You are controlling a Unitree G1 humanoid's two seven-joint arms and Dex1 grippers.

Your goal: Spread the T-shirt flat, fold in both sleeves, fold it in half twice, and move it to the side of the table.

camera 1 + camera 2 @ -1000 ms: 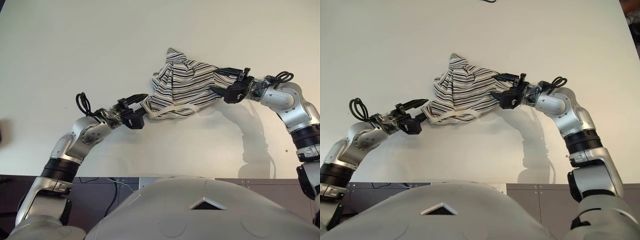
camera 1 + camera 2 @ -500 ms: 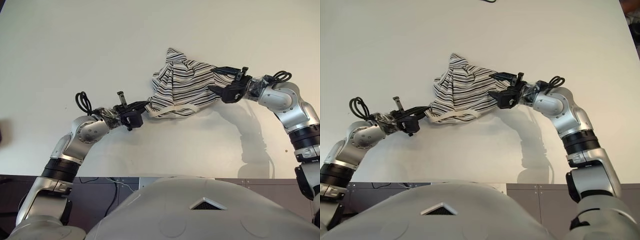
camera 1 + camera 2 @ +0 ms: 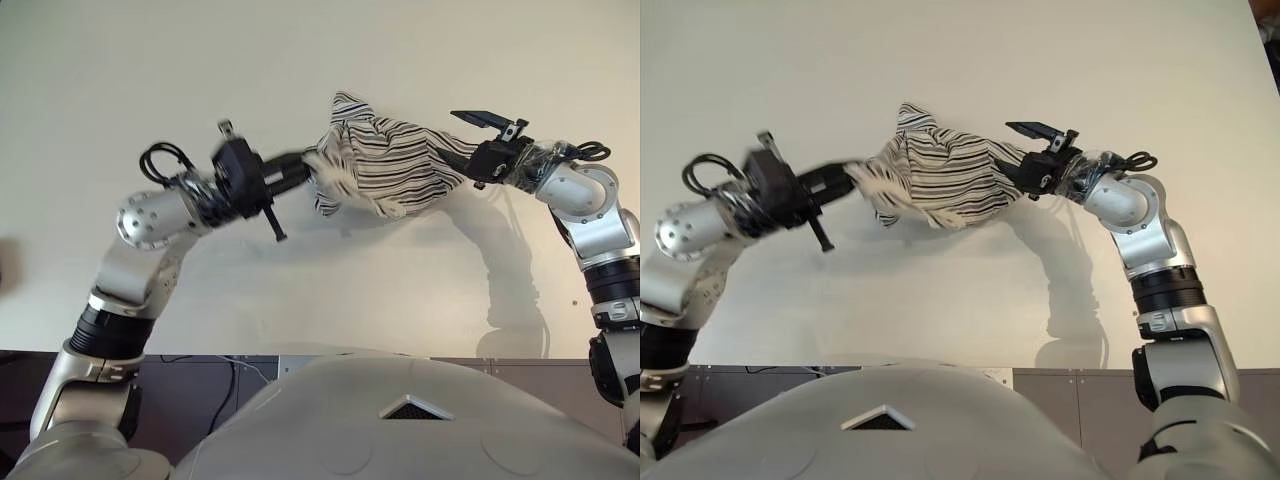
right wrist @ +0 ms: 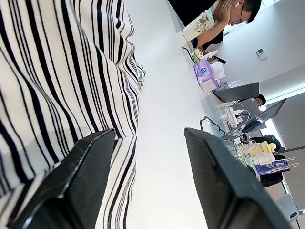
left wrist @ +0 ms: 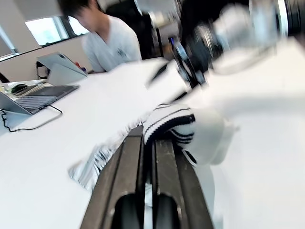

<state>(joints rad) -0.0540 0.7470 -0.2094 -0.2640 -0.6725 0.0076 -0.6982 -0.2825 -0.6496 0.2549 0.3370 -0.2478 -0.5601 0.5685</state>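
- Since the earlier frame, we see that the left arm has swung up and inward, carrying the left claw [image 3: 305, 172] off the surface and dragging the shirt's near-left edge up with it.
- The right claw [image 3: 458, 140] has also shifted up and out to the right, and its upper finger now stands clear above the cloth.
- The black-and-white striped cloth T-shirt [image 3: 385, 165] hangs bunched between the two claws, over the middle of the white flat surface [image 3: 150, 70]. Its left end is gathered into a narrow, blurred twist at the left claw.
- We read the left claw as clenched on the T-shirt: in the left wrist view its two dark fingers [image 5: 128, 167] lie nearly together, with a fold of striped cloth pinched at their tips.
- We read the right claw as released: in the right wrist view its fingers [image 4: 90, 162] stand well apart, bare surface between them. The striped cloth drapes against one finger only.
- The shirt's far peak points away from the robot, and its right end reaches the right claw's lower finger.
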